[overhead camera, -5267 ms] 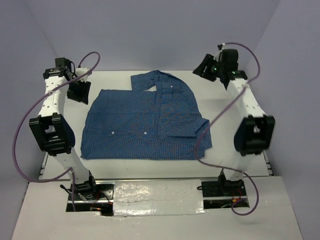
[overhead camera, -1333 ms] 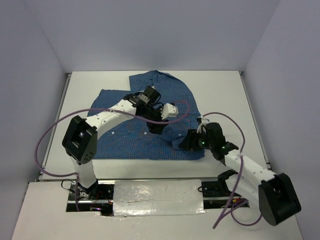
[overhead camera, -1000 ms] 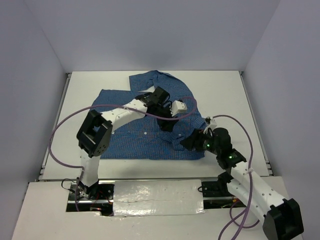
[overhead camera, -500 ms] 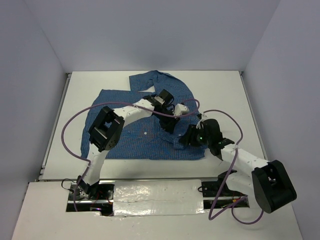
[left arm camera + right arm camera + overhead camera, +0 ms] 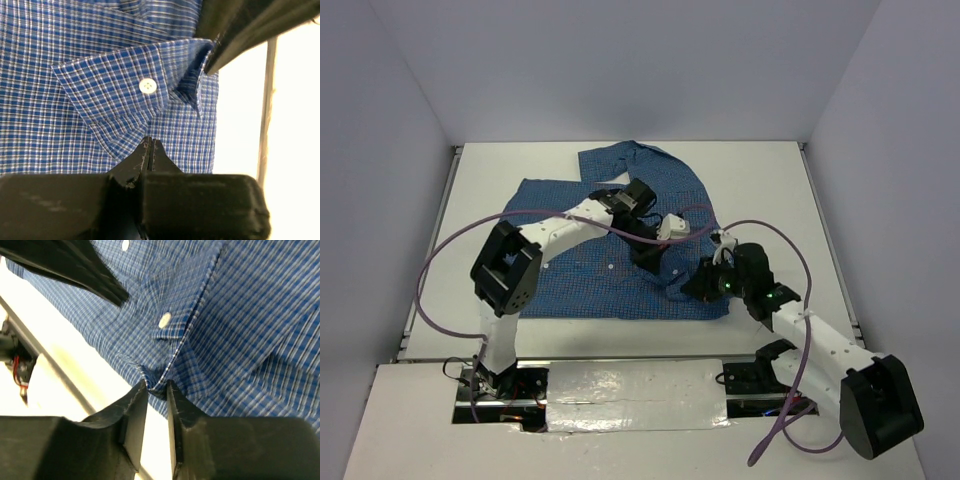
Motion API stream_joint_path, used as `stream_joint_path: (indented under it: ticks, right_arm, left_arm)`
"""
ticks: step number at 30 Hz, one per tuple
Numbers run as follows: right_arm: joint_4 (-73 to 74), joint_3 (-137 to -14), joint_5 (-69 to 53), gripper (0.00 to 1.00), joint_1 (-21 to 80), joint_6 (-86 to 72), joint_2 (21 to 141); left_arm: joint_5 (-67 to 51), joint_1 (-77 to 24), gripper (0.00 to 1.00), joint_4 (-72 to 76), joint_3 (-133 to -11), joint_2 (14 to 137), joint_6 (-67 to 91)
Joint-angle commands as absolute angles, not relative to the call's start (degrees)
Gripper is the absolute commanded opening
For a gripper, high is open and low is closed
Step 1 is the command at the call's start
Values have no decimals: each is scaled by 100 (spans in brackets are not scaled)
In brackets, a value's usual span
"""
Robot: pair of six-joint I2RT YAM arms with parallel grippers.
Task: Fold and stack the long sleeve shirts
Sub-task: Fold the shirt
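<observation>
The long sleeve shirt, blue and finely checked, lies spread on the white table. My left gripper reaches across it to its near right part. In the left wrist view the left gripper is shut, its tips meeting on the edge of a buttoned cuff. My right gripper sits close by at the shirt's near right corner. In the right wrist view the right gripper pinches a bunched fold of the shirt, beside a white button.
The two grippers work a hand's width apart; the right one's fingers show in the left wrist view, the left one's fingers in the right. The table's near edge runs just beside the right gripper. Grey walls enclose the table.
Both grippers have closed on the cloth at the shirt's near right part. The left arm's elbow has swung right and its gripper has moved far to the right and nearer; the right gripper has come nearer, to the corner.
</observation>
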State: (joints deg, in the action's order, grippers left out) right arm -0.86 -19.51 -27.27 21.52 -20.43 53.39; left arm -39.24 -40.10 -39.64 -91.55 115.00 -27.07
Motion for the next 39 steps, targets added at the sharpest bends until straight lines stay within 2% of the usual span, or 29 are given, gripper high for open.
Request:
stream_joint_path:
  ticks: [1, 2, 6, 8, 12, 18, 20, 22, 23, 24, 25, 27, 29, 32, 35, 39]
  right_arm:
    - [711, -2188, -2926, 30, 2215, -2039, 5089]
    - [860, -2258, -3005, 34, 2206, -2083, 5115]
    - [2052, -2653, -3418, 40, 2276, -1934, 5264]
    - [1986, -2619, -3831, 44, 2416, -2082, 5308]
    - [2863, -3083, -3920, 52, 2785, -2074, 5485]
    - [2866, -3830, -3570, 55, 2848, -1960, 4590]
    - [2499, -4007, -2860, 51, 2839, -2065, 4465]
    - [2260, -4227, -2052, 37, 2804, -2258, 4648]
    - [2328, -4341, -1117, 29, 2664, -2337, 5084]
    - [2477, -4664, -577, 6, 2515, -2416, 5359]
    - [2644, -4832, -75, 0, 2322, -2556, 5648]
    - [2778, -5070, 334, 0, 1691, -2829, 6376]
    - [2322, -5054, 168, 0, 1644, -2699, 6957]
    - [1883, -5115, -604, 0, 1924, -2374, 7757]
    - [1714, -5159, -1212, 0, 2609, -2197, 8216]
    - [1082, -4554, -1538, 0, 3198, -2469, 7885]
  left_arm:
    - [-4061, -4104, 0, -4017, -8773, 10891, -3426]
    - [-3982, -4183, 0, -3973, -8684, 10829, -3497]
    - [-3709, -4315, 0, -3972, -8368, 10662, -3612]
    - [-3604, -4298, 0, -3999, -8289, 10574, -3568]
    - [-3472, -4175, 0, -3990, -7981, 10030, -3560]
    - [-3771, -3420, 1, -4552, -8033, 9458, -3436]
    - [-3622, -3235, 3, -4667, -7998, 9212, -3376]
    - [-3464, -3085, 3, -4650, -7937, 9115, -3218]
    - [-3306, -3041, 4, -4615, -7815, 9027, -3078]
    - [-3200, -2989, 4, -4449, -7735, 8965, -2998]
    - [-3095, -2901, 4, -4343, -7647, 8904, -2927]
    - [-2832, -2735, 5, -4141, -7410, 8728, -2726]
    - [-2664, -2628, 4, -3973, -7286, 8614, -2585]
    - [-2540, -2391, 4, -3815, -7129, 8482, -2427]
    - [-2312, -2163, 4, -3700, -6979, 8385, -2286]
    - [-2145, -1820, 4, -3621, -6786, 8218, -2232]
